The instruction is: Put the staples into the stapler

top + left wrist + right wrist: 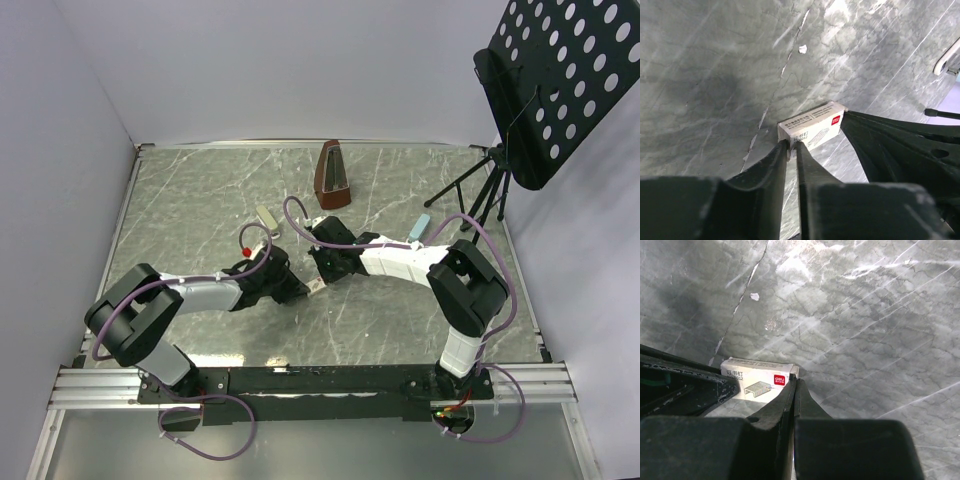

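Note:
The staples box (318, 287), small and cream-white with a red logo, lies on the marble table between both grippers. In the left wrist view the box (812, 125) has its near end pinched between my left gripper's (790, 146) nearly closed fingers. In the right wrist view the box (757, 380) has its right end at the tips of my right gripper (795, 381), whose jaws are pressed together on its end edge. No loose staple strip shows. A pale blue oblong thing (420, 228), possibly the stapler, lies at the back right, away from both grippers.
A small beige-grey oblong object (266, 218) lies behind the left arm. A brown metronome (332, 176) stands at the back. A black music stand (545, 90) on a tripod is at the right.

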Robot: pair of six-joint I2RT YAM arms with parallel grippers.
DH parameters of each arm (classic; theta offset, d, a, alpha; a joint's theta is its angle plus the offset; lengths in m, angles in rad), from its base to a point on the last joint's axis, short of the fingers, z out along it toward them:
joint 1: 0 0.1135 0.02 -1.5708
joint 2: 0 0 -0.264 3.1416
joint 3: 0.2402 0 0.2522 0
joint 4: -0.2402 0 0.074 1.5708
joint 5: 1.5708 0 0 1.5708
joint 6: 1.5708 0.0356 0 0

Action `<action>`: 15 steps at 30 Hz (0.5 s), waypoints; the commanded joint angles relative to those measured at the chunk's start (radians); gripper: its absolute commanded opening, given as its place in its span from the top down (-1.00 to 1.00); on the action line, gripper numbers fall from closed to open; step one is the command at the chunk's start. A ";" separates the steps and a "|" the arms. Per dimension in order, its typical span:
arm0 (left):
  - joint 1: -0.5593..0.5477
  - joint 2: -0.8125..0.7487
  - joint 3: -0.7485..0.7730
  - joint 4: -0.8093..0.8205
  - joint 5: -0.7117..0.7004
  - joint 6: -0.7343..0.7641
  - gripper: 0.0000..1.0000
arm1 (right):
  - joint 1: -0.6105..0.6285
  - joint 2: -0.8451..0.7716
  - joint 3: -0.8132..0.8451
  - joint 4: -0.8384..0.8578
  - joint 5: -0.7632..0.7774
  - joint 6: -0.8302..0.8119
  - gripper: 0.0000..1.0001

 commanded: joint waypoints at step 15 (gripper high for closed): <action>0.002 -0.069 -0.071 0.084 0.008 -0.034 0.98 | 0.006 -0.038 0.033 -0.047 0.126 0.004 1.00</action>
